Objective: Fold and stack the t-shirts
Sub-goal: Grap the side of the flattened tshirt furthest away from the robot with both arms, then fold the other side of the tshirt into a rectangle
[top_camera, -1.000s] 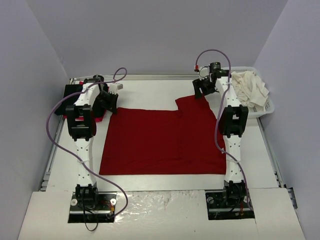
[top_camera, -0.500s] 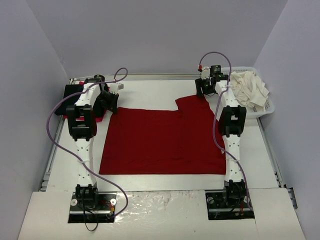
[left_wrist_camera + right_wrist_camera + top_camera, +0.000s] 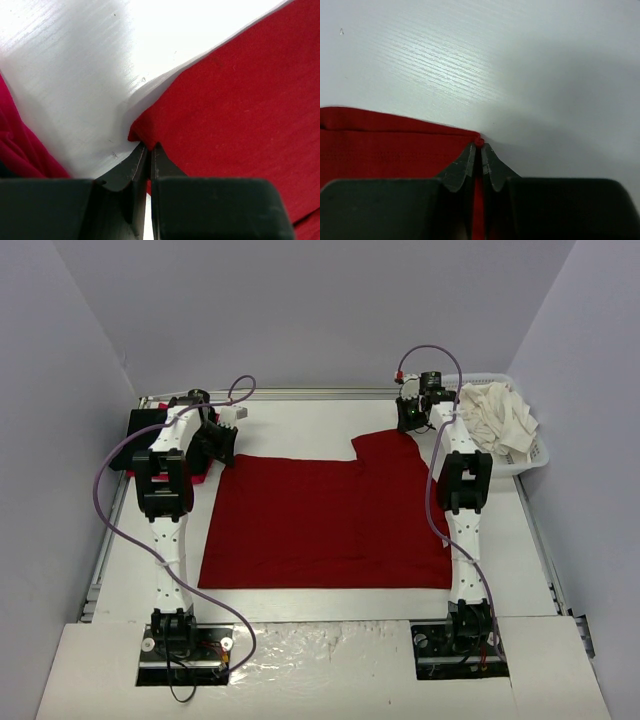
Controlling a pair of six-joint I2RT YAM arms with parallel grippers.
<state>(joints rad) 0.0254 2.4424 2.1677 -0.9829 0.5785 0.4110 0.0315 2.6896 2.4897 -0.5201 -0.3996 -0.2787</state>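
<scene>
Top external shows left gripper (image 3: 148, 148) and right gripper (image 3: 480, 145) pinching the red t-shirt (image 3: 330, 520) (far corners).

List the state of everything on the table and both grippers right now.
dark red t-shirt: spread flat, far corners pinched.
left gripper: shut on its far left corner.
right gripper: shut on its far right corner.
cream-white cloth: heaped unfolded in the basket.
black shirt: lying far left.
</scene>
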